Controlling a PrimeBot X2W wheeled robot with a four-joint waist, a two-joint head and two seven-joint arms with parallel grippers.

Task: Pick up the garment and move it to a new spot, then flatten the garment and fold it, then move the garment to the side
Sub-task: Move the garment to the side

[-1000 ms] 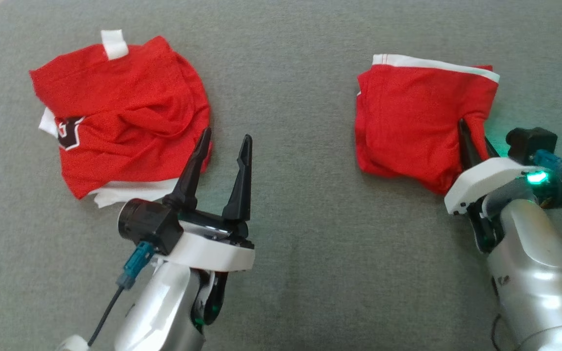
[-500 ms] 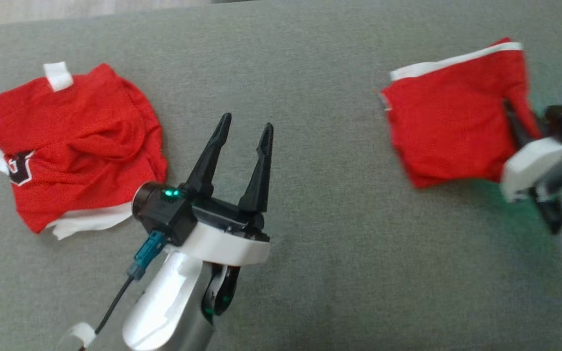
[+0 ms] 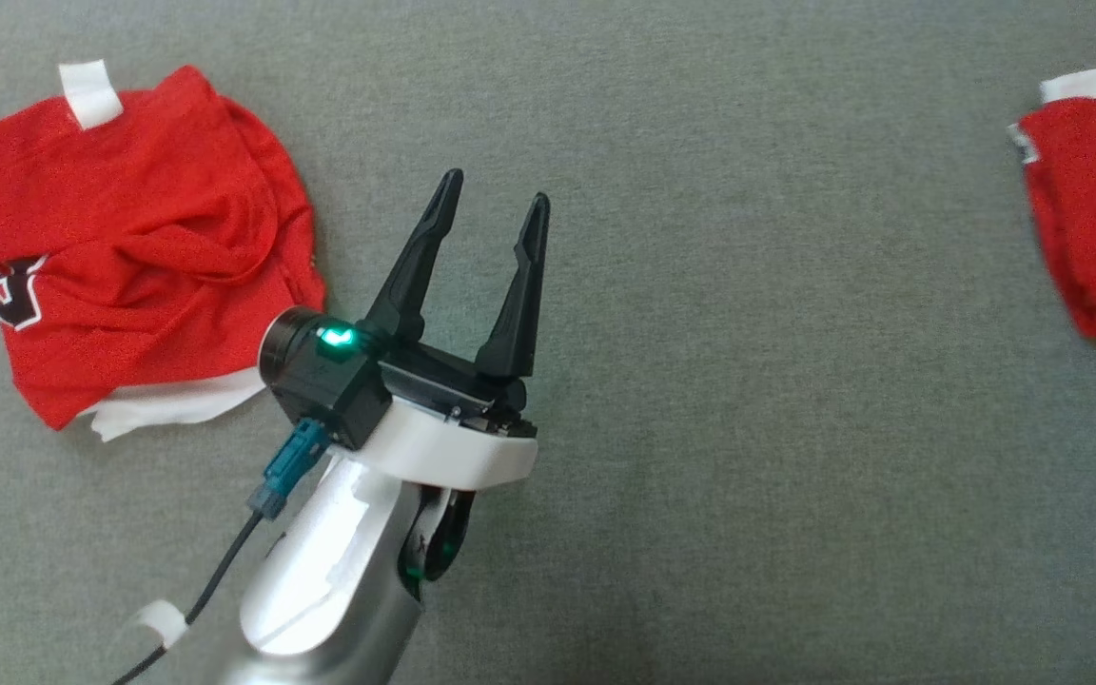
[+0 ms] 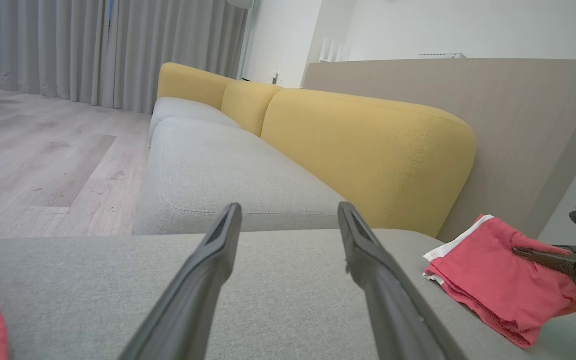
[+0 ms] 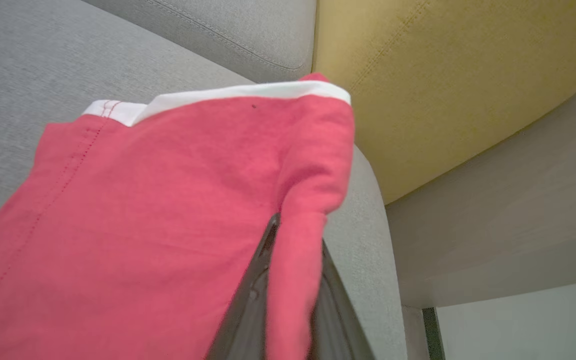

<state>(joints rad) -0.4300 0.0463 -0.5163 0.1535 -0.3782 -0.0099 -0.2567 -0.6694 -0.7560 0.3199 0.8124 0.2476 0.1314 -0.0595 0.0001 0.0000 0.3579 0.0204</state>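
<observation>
The folded red garment (image 3: 1095, 200) with a white band lies at the right edge of the head view, cut off by the frame. In the right wrist view my right gripper (image 5: 295, 235) is shut on a fold of the garment (image 5: 168, 200) at its right side, with the cloth pinched between the dark fingers (image 5: 253, 300). The left wrist view shows that gripper (image 4: 518, 251) holding the garment (image 4: 488, 280) near the seat's far corner. My left gripper (image 3: 496, 188) stands open over bare grey cushion, holding nothing, and its own view shows the fingers spread wide (image 4: 289, 207).
A second, crumpled red garment (image 3: 129, 238) with white trim lies at the left of the head view, a short way left of my left gripper. The grey seat (image 3: 748, 428) is backed by yellow cushions (image 4: 368, 150). A wood floor (image 4: 43, 165) lies beyond the seat's end.
The head camera has shifted. My right gripper has carried the folded garment to the right, away from the crumpled one. My left gripper stays open and now sits farther from the crumpled garment.
</observation>
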